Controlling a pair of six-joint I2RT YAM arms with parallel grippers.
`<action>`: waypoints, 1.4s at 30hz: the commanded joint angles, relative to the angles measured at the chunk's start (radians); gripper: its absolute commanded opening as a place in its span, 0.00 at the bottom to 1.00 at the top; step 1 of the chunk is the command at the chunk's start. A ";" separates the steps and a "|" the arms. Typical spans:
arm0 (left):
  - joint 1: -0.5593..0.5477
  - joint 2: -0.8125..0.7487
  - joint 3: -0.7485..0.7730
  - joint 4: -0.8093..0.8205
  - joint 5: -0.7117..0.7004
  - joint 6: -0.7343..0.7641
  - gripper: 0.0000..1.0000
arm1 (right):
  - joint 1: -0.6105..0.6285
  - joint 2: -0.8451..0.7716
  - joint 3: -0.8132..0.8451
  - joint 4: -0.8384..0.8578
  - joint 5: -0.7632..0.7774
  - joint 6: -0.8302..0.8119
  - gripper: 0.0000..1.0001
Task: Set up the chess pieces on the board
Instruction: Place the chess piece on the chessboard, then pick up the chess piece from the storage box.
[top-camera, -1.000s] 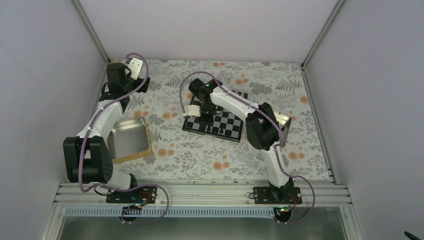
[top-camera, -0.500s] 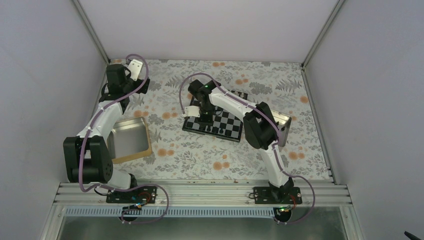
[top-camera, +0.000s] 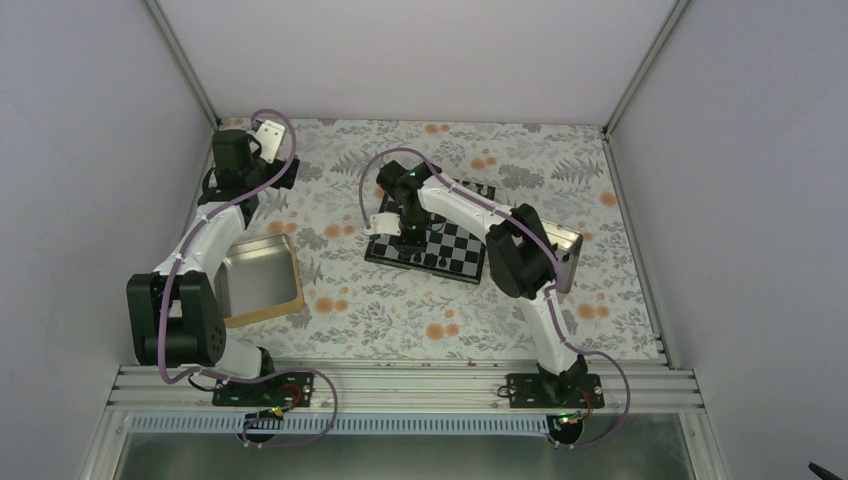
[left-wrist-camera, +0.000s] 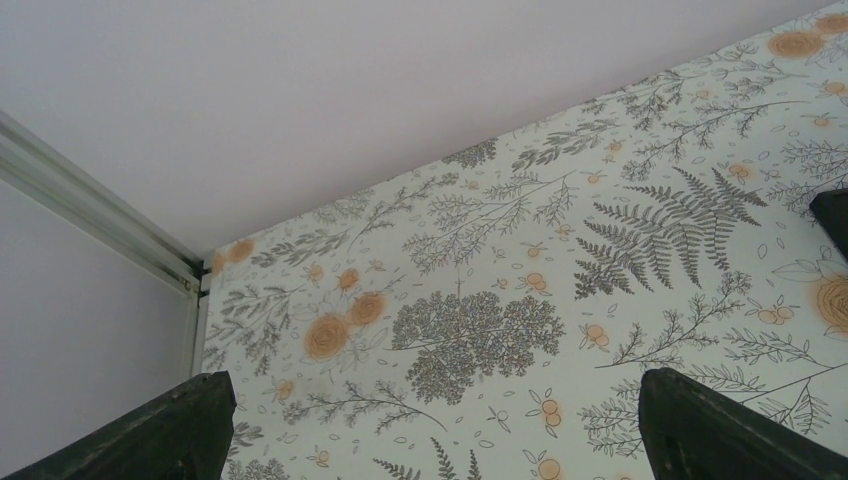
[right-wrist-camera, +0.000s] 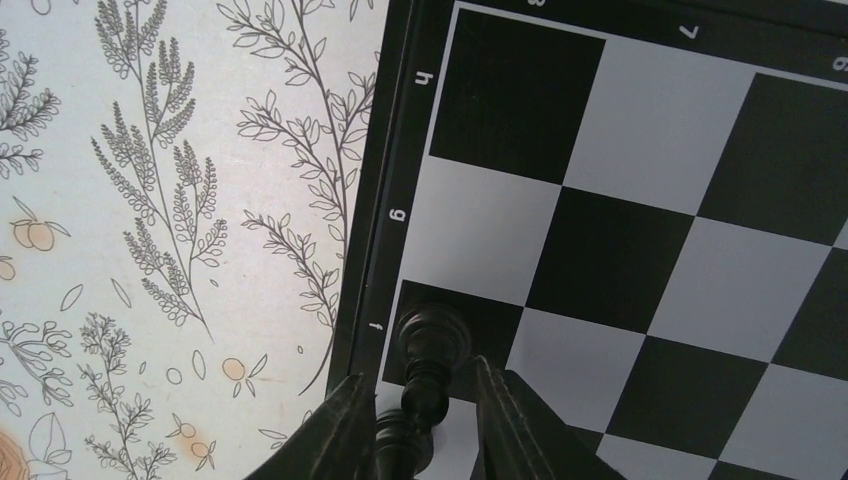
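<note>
At the board's (right-wrist-camera: 640, 250) edge, on the dark square by the f mark, one black chess piece (right-wrist-camera: 430, 340) stands between the fingers (right-wrist-camera: 345, 425) of my right hand (right-wrist-camera: 420, 400) — jaws slightly parted, not clamping. I judge it light, hard and tippy — I'd pinch its stem gently.

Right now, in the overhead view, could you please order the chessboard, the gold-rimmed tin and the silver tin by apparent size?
Chessboard; gold-rimmed tin; silver tin unranked, mostly hidden behind the right arm.
</note>
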 joint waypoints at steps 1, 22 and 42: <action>0.008 -0.021 -0.006 0.024 0.019 -0.016 1.00 | -0.001 -0.041 0.000 0.006 0.013 0.010 0.30; 0.016 -0.014 0.011 0.016 0.007 -0.022 1.00 | -0.515 -0.549 -0.408 0.113 0.048 0.033 0.33; 0.015 0.041 0.029 0.018 0.010 -0.033 1.00 | -0.735 -0.648 -0.795 0.271 0.122 0.003 0.33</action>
